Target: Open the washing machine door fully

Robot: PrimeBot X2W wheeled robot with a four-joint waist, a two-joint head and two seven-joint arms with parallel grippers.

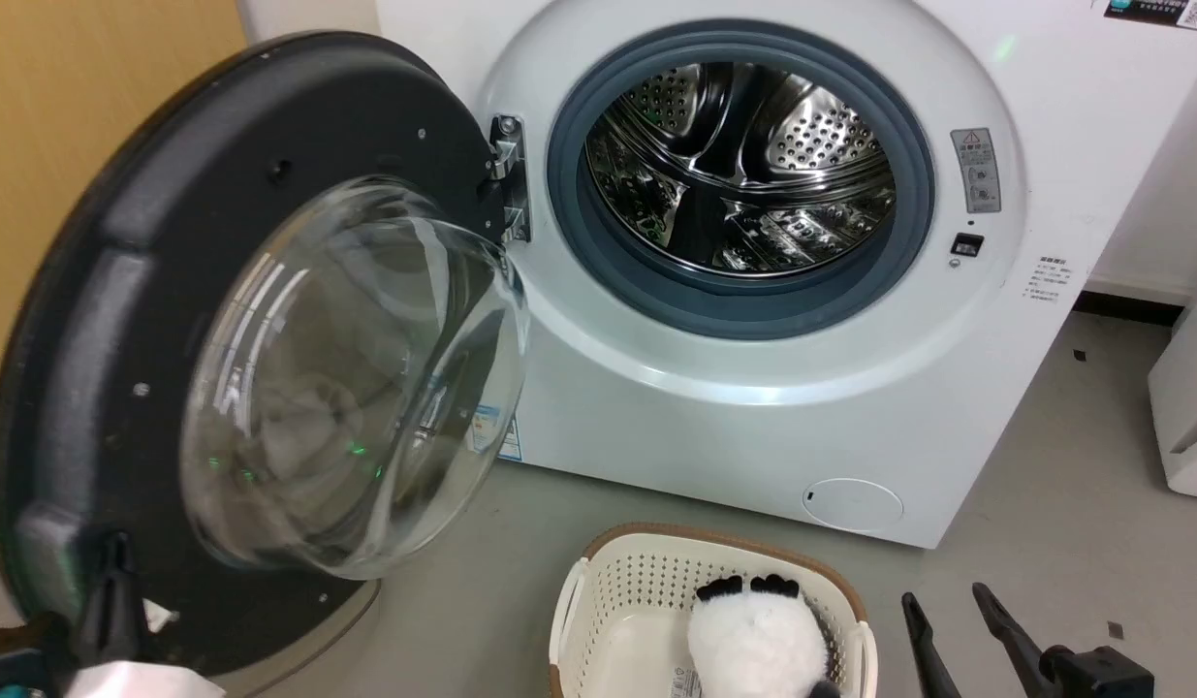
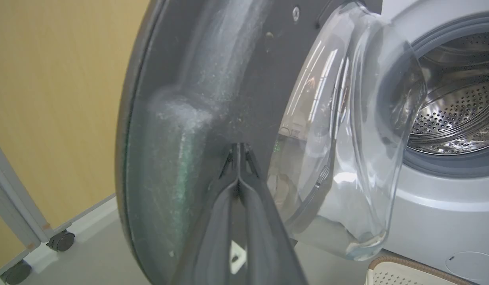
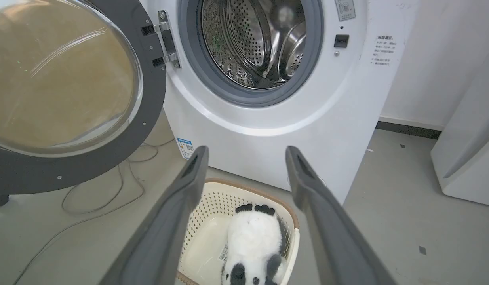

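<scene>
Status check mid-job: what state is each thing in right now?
washing machine door: open wide, standing out on the left.
drum: looks empty.
left pincer: shut, tips at the door's inner rim.
right pincer: open, holding nothing.
basket: holds a panda plush.

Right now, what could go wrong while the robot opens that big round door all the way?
1. The left claw is shut and seems to push with just its tips on the smooth dark rim of the door. It could slide off toward the glass bowl.
2. Behind the door stand a yellow wall and a frame on wheels. Pushed too hard, the door might bump them.
</scene>
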